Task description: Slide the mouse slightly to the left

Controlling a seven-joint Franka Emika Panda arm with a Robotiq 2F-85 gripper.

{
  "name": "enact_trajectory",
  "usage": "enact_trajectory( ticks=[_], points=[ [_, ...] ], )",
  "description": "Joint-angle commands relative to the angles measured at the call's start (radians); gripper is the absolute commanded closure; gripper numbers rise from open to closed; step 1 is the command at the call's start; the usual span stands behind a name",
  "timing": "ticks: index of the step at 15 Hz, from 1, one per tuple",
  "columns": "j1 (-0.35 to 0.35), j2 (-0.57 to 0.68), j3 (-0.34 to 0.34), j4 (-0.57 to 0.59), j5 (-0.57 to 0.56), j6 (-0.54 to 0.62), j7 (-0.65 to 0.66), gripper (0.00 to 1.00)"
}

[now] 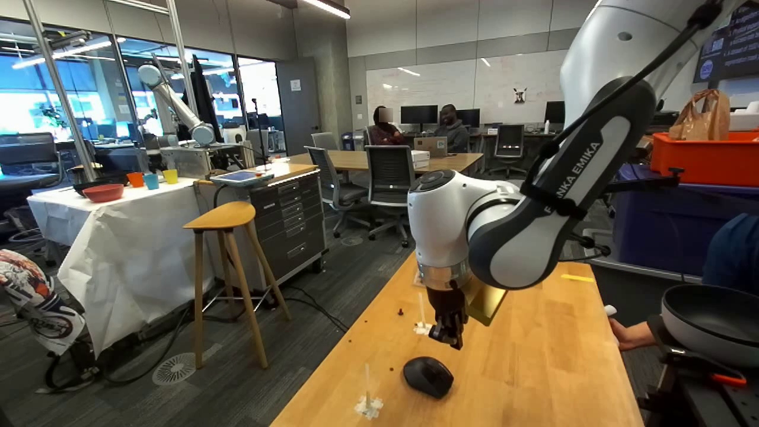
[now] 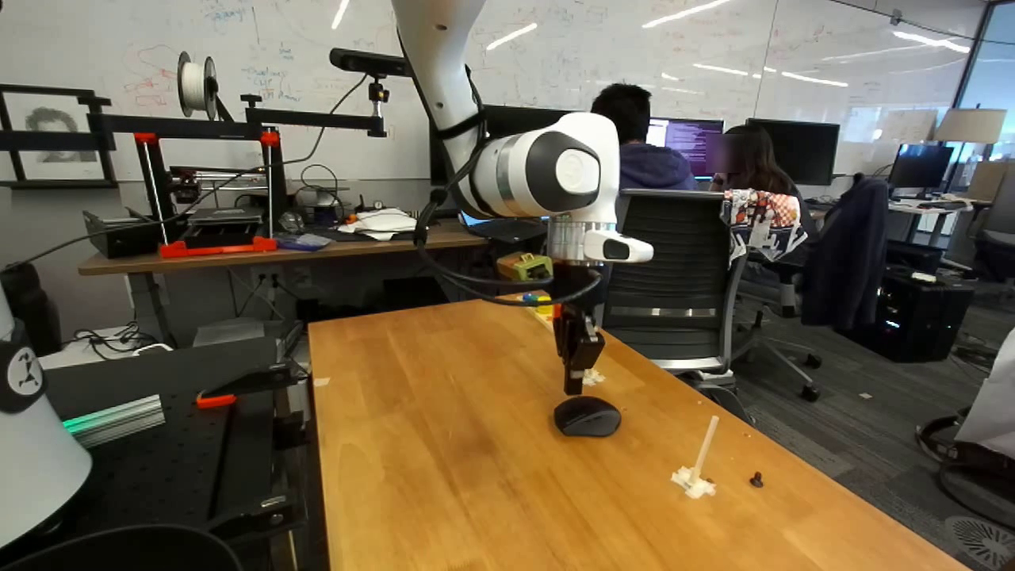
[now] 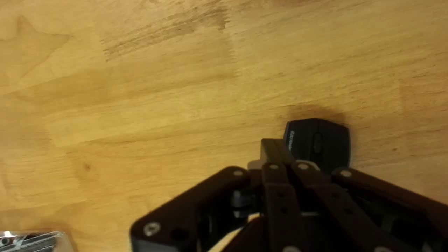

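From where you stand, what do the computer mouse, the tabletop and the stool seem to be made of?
Mouse: probably plastic, black and low-gloss; its smooth shell gives a dull sheen. Tabletop: looks like wood, smooth and satin; grain and joined strips show. Stool: likely wood, smooth, judging by its honey colour; grain unclear from here.

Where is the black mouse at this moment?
In an exterior view the mouse lies on the table, just below the jaws in the picture and left of the white stick. The wrist view shows it right of centre, partly hidden by the jaws.
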Motion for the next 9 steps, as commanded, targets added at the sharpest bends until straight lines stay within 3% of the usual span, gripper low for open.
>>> enact_trajectory(
  ticks=[1, 9],
  points=[
    [0.047, 0.071, -0.028, 0.089, 0.037, -0.056, 0.01, 1.0],
    [0.069, 0.18, -0.047, 0.193, 0.044, -0.107, 0.009, 1.0]
  ],
)
